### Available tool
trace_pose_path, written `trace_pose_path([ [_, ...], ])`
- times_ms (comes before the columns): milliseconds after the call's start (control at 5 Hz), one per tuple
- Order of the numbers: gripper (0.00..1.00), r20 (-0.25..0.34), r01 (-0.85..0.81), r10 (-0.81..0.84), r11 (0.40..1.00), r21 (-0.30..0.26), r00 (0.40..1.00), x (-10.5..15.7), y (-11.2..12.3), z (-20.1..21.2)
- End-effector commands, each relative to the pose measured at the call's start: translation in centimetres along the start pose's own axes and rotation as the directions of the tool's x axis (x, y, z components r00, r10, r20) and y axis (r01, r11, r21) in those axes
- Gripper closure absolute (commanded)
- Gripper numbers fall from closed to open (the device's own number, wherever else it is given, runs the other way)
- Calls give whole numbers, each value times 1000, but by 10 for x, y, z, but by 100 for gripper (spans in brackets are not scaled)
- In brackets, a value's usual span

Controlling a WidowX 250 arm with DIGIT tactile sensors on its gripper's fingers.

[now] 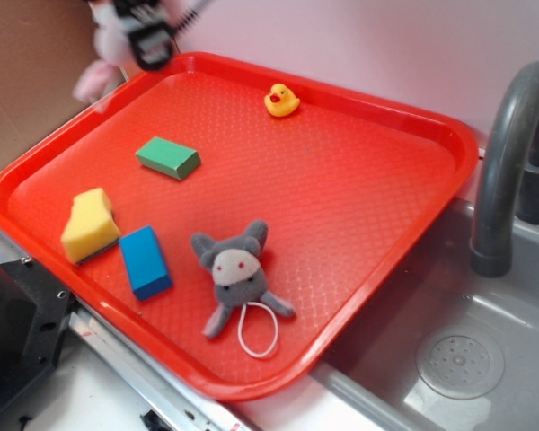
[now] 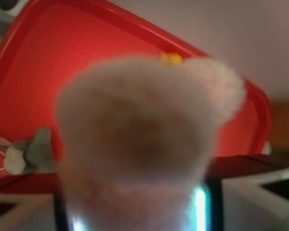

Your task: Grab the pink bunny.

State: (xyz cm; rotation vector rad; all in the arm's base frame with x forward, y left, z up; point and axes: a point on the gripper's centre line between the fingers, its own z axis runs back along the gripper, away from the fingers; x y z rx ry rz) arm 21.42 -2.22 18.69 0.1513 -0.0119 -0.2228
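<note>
The pink bunny [image 1: 101, 63] hangs in the air above the far left corner of the red tray [image 1: 368, 144], held in my gripper [image 1: 142, 36], which is shut on it. In the wrist view the pink bunny [image 2: 144, 139] is a large blurred pale-pink mass that fills the space between the jaws and hides my fingertips. The bunny is clear of the tray's surface.
On the tray lie a grey plush animal [image 1: 238, 274] with a white loop, a yellow rubber duck [image 1: 281, 100], a green block [image 1: 168, 158], a blue block [image 1: 145, 261] and a yellow sponge [image 1: 90, 224]. A grey faucet [image 1: 508, 153] and sink [image 1: 458, 359] are at the right.
</note>
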Motion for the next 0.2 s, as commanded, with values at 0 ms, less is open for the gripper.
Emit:
trace_pose_path([
  [0, 100, 58, -499, 500, 866, -37, 864, 9, -18, 25],
])
